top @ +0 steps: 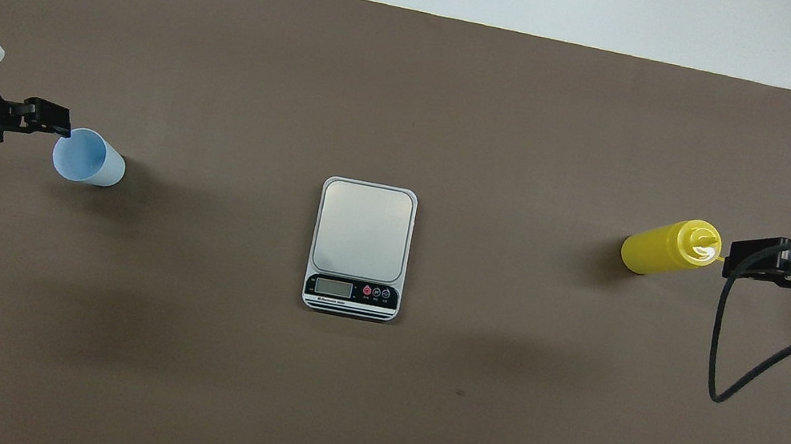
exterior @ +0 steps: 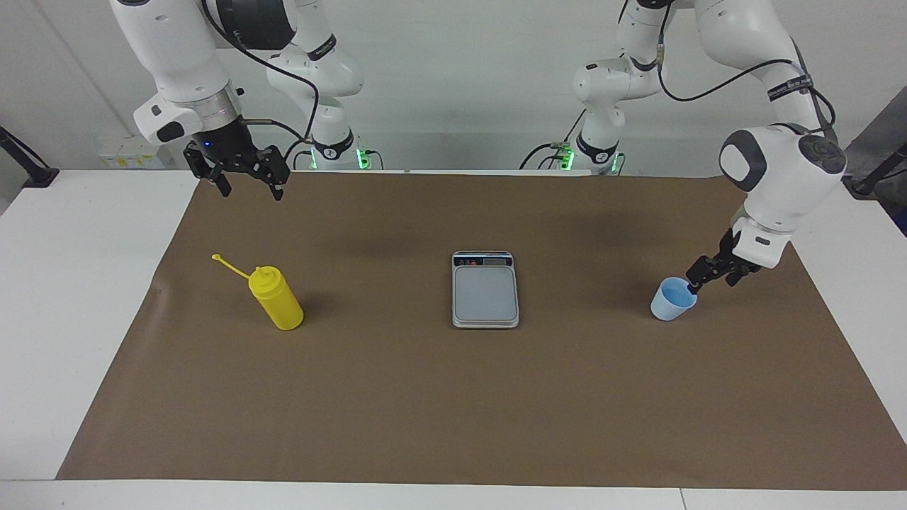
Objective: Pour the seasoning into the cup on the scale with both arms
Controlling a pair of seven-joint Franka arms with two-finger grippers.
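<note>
The yellow seasoning bottle [exterior: 278, 301] stands upright on the brown mat toward the right arm's end, with its cap strap [exterior: 228, 263] sticking out; it also shows in the overhead view [top: 663, 249]. My right gripper [exterior: 250, 185] [top: 743, 256] is open and empty, raised in the air near the bottle. The scale [exterior: 485, 290] [top: 362, 236] lies at the mat's middle with its plate bare. The light-blue cup [exterior: 670, 300] [top: 89, 157] stands on the mat toward the left arm's end. My left gripper [exterior: 712, 283] [top: 55, 121] is low at the cup's rim and looks open, with one fingertip at the rim.
A brown mat [exterior: 453, 411] covers most of the white table. Its white margins show at both ends. Cables hang from both arms, and one loops beside the bottle in the overhead view [top: 747, 349].
</note>
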